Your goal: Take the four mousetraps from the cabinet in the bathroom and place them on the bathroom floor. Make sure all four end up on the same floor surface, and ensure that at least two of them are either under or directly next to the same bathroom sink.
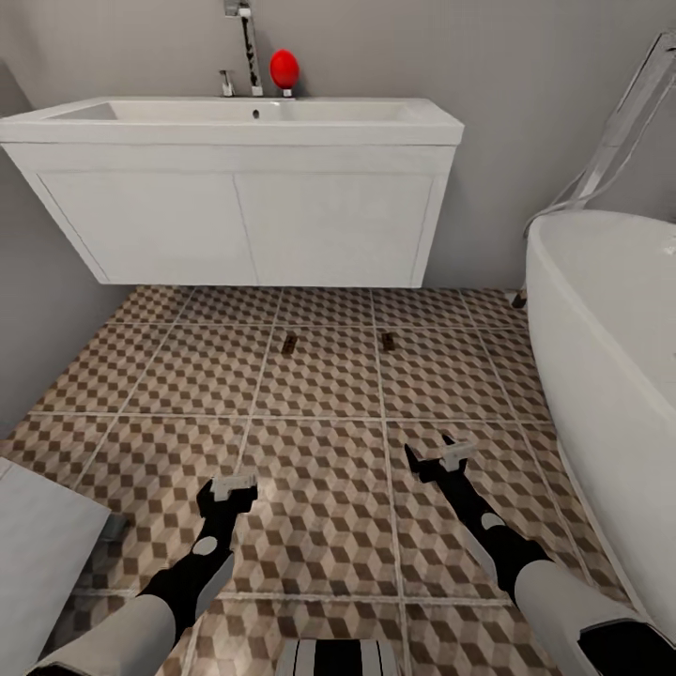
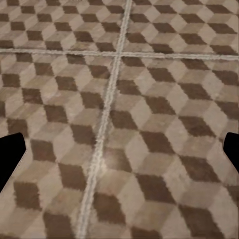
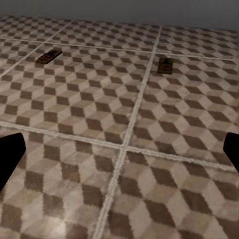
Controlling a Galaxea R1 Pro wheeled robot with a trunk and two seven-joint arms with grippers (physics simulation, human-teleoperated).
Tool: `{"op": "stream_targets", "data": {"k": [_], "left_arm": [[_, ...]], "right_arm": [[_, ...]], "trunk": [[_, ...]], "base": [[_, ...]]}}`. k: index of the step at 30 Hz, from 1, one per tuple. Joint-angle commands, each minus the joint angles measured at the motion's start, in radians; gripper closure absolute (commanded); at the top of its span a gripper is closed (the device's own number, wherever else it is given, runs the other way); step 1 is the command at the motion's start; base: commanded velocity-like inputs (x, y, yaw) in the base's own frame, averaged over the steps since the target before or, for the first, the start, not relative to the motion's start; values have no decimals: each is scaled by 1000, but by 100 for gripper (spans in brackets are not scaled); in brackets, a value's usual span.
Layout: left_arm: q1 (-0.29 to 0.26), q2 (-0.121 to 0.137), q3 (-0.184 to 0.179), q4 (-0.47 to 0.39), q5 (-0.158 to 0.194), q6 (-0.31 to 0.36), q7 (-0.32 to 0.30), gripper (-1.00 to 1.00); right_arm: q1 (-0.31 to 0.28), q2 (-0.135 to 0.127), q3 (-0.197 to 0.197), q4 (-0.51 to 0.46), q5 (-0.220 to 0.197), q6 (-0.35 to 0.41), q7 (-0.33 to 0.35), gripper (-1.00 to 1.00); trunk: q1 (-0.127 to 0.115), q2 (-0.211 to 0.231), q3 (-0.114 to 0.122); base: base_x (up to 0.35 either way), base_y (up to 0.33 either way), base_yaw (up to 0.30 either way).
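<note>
Bathroom fittings ring the open patch of cube-patterned bathroom floor (image 1: pixel 319 469). Straight ahead stands the sink (image 1: pixel 235 117), a white basin on a wide white vanity (image 1: pixel 244 225) that hangs clear of the tiles, with a chrome faucet (image 1: pixel 246 47) and a red rounded object (image 1: pixel 284 69) at its back edge. A white bathtub (image 1: pixel 610 357) curves along the right side, a chrome hose and rail (image 1: pixel 610 131) leaning on the wall above it. A pale flat surface (image 1: pixel 42 554) cuts in at the lower left corner. Only two mousetraps lie on the tiles between the arms and the vanity.

Two mousetraps are in sight, both flat on the tiles just in front of the vanity's lower edge: the left mousetrap (image 1: pixel 289 344) and the right mousetrap (image 1: pixel 388 342), well apart from each other with a grout line between them. The right wrist view shows the same pair, one (image 3: pixel 49 56) and the other (image 3: pixel 165 65), each on its own tile.

One gripper sits on each arm. The left gripper (image 1: pixel 233 486) hovers over bare tile with its fingers spread wide, its dark fingertips (image 2: pixel 10 157) at the edges of the left wrist view, and it holds nothing. The right gripper (image 1: pixel 449 460) is likewise wide apart and empty, hovering short of the two traps.
</note>
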Motion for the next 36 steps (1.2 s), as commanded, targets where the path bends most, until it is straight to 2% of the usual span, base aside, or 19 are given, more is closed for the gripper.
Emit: {"op": "stream_targets", "data": {"k": [1, 6, 11, 13, 21, 23, 25, 30, 36], "left_arm": [[-1, 0, -9, 16, 8, -18, 6, -100], [-1, -2, -9, 132, 10, -131, 5, -100], [-1, -18, -9, 286, 10, -304, 4, -100], [-1, -21, -9, 315, 9, -345, 4, -100], [-1, -32, -9, 359, 9, -404, 4, -100], [-1, -33, -9, 362, 9, -410, 3, -100], [-1, -38, -9, 373, 9, -413, -12, -100], [-1, -46, -9, 395, 9, -414, -47, -100], [-1, -51, -9, 432, 9, -416, -67, -100]], "right_arm": [[0, 0, 4, 1, -11, -3, 7, -100], [1, 0, 4, 32, -11, -4, 7, -100], [2, 1, 4, 73, -11, -6, 7, -100], [2, 1, 4, 77, -11, -6, 7, -100], [3, 2, 4, 93, -11, -37, 7, -100], [7, 2, 4, 120, -11, -56, 7, -100], [10, 4, 4, 192, -12, -107, 7, -100], [20, 4, 4, 246, -13, -162, 7, -100], [79, 4, 4, 271, -14, -235, 5, -100]], "trunk": [[-1, 0, 3], [-3, 1, 23], [-5, 2, 42], [-6, 3, 50], [-10, 5, 81], [-11, 5, 88], [-11, 6, 96], [-14, 7, 115], [-16, 8, 139]], "base": [[0, 0, 0], [0, 0, 0], [0, 0, 0], [0, 0, 0], [0, 0, 0], [0, 0, 0], [0, 0, 0], [0, 0, 0], [0, 0, 0]]}}
